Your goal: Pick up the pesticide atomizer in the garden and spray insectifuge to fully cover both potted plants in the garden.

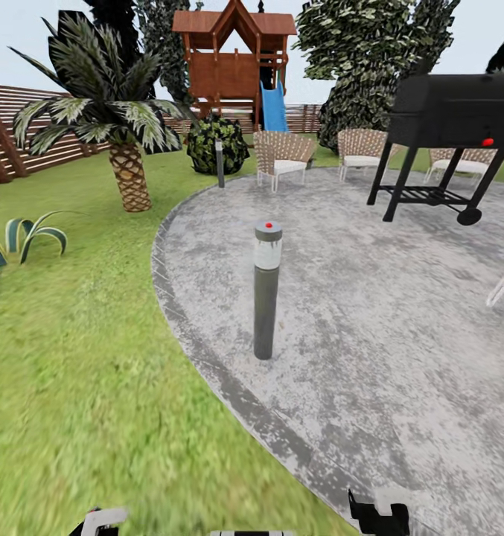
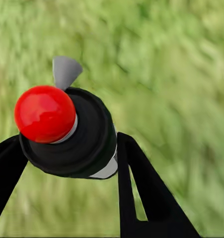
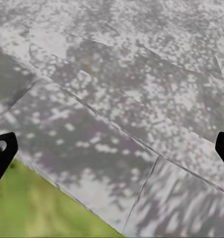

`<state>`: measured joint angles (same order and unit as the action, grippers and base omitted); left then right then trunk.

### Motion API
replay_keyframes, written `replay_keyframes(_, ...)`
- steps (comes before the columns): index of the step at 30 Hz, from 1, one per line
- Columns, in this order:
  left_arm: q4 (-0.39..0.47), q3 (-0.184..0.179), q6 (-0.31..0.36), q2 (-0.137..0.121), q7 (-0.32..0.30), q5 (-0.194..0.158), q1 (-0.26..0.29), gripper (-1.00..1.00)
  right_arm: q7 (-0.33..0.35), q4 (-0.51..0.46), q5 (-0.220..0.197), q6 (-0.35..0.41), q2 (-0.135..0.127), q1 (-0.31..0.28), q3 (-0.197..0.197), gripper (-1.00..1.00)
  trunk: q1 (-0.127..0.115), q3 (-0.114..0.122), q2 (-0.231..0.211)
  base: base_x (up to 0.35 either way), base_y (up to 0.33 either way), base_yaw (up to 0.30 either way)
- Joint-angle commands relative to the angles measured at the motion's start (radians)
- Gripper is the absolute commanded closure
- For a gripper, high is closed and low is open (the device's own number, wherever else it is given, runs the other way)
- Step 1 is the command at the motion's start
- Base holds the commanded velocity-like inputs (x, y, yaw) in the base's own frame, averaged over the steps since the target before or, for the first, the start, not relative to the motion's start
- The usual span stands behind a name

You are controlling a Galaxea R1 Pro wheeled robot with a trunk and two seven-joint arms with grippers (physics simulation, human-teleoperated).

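With our left gripper (image 2: 67,153) clamped on the atomizer (image 2: 67,131) and the right gripper (image 3: 112,148) spread apart, we should steer toward the leafy plant (image 1: 21,238) at far left.

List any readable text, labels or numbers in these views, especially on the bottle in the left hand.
None can be read. The black-capped bottle with a red round top in the left hand shows no label, and neither the grey bollard light nor the black barbecue grill bears markings.
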<state>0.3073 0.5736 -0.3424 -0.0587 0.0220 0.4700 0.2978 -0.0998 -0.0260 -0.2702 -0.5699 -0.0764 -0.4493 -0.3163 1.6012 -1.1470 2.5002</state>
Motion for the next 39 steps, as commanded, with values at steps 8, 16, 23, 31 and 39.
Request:
replay_keyframes(8,-0.002,0.006,-0.006,-0.001,0.003,0.009,0.001,1.00,-0.004,0.000,-0.006,-0.002,0.000,0.000,-0.009,-1.00,0.000,-0.001,0.000,0.031,0.300,0.279)
replay_keyframes(16,-0.002,0.006,-0.006,-0.001,0.003,-0.006,0.001,1.00,-0.004,0.000,-0.006,-0.002,0.000,0.000,-0.009,-1.00,0.000,-0.001,0.000,0.119,0.306,0.279)
replay_keyframes(23,-0.002,0.006,-0.007,-0.001,0.001,-0.006,0.001,1.00,-0.004,0.000,-0.006,-0.002,-0.001,0.000,-0.009,-1.00,0.000,-0.001,0.000,0.122,0.306,0.279)
replay_keyframes(31,-0.002,0.006,-0.007,-0.001,0.001,-0.005,0.001,1.00,-0.004,-0.002,-0.005,-0.003,0.000,0.000,-0.010,-1.00,0.000,-0.001,0.000,0.138,0.306,0.279)
replay_keyframes(39,-0.002,0.006,-0.007,-0.001,0.001,-0.005,0.001,1.00,-0.005,-0.003,-0.008,-0.005,0.000,0.000,-0.009,-1.00,0.000,-0.001,0.000,0.150,0.302,0.280)
